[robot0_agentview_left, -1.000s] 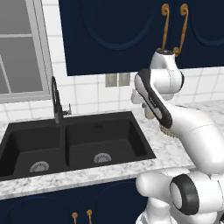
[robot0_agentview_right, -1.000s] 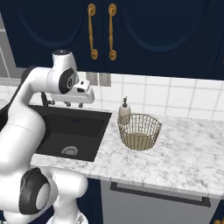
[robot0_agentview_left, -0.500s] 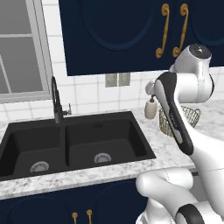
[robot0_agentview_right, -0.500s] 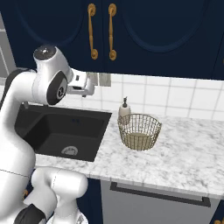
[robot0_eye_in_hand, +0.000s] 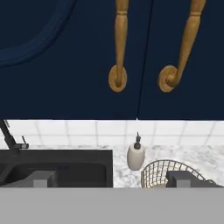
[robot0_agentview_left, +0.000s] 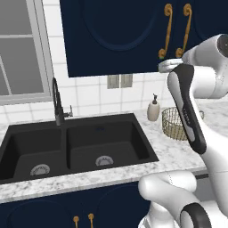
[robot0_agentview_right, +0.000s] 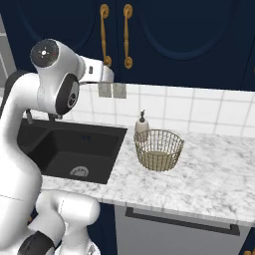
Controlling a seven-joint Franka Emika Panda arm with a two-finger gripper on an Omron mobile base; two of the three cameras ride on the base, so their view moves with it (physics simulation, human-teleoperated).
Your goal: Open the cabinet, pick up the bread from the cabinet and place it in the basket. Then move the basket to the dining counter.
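The navy wall cabinet [robot0_eye_in_hand: 65, 57] is closed, both arched doors flush; its two long brass handles [robot0_eye_in_hand: 119, 43] hang side by side. My gripper [robot0_eye_in_hand: 111, 180] is open, level with the cabinet's lower edge and a short way in front of the handles' lower ends, not touching them. It is also seen from the side as gripper [robot0_agentview_right: 109, 75] and gripper [robot0_agentview_left: 162, 67]. The round tan wire basket [robot0_agentview_right: 158, 149] stands empty on the marble counter below, also seen as basket [robot0_agentview_left: 175, 124] and basket [robot0_eye_in_hand: 168, 174]. The bread is hidden behind the doors. The dining counter is out of view.
A white soap bottle [robot0_agentview_right: 142, 125] stands just left of the basket against the tiled wall. A black double sink [robot0_agentview_left: 71, 147] with a dark faucet [robot0_agentview_left: 57, 102] fills the counter's left part. A window [robot0_agentview_left: 20, 49] lies at far left. Bare marble [robot0_agentview_right: 214, 174] extends right of the basket.
The arm has risen and drawn back, lifting the hand from about faucet height up to the cabinet's lower edge below the brass handles. Basket, bottle and doors are unmoved.
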